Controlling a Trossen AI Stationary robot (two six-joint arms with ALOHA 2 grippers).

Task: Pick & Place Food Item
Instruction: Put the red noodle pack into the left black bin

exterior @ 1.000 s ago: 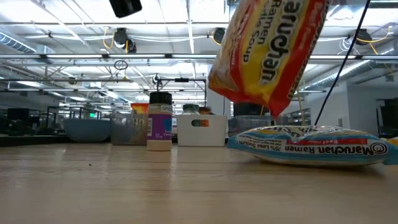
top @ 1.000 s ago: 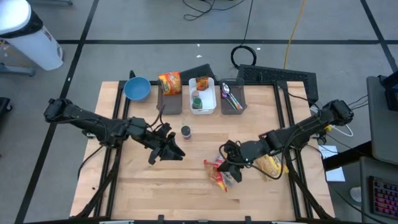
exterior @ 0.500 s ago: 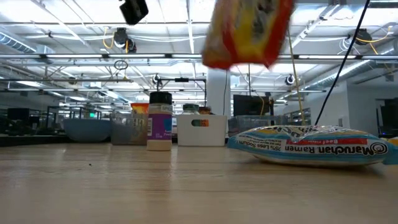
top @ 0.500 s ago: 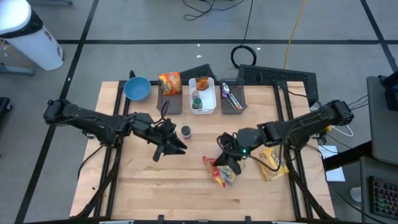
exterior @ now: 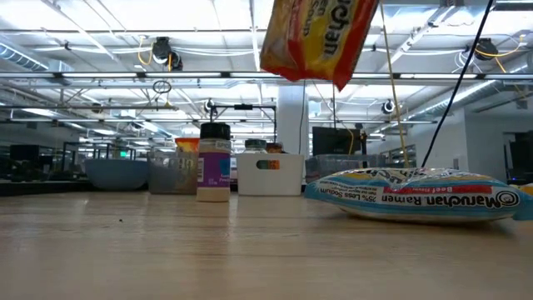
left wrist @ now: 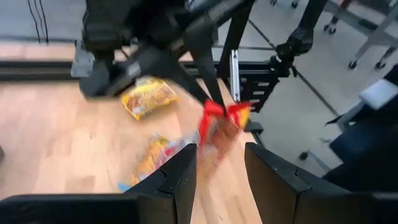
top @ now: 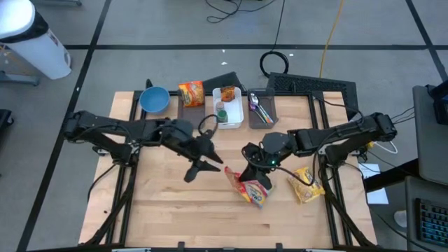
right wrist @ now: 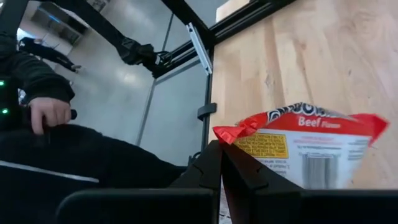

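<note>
Up there, the right gripper (top: 246, 155) pinches a red-and-yellow ramen packet (top: 250, 186) dangling above mid-table. The left gripper (top: 208, 165) hangs nearby, jaws parted, empty. The right wrist view reads "Beef".

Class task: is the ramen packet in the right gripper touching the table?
Apart. In the low view the ramen packet hangs well above the table, with open room visible beneath it; the right gripper pinches its edge.

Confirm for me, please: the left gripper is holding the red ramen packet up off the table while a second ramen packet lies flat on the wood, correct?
Not quite: the right gripper, not the left, is shut on the red ramen packet by its edge, as the right wrist view shows. The left gripper is open and empty nearby. The second ramen packet does lie flat on the table.
</note>
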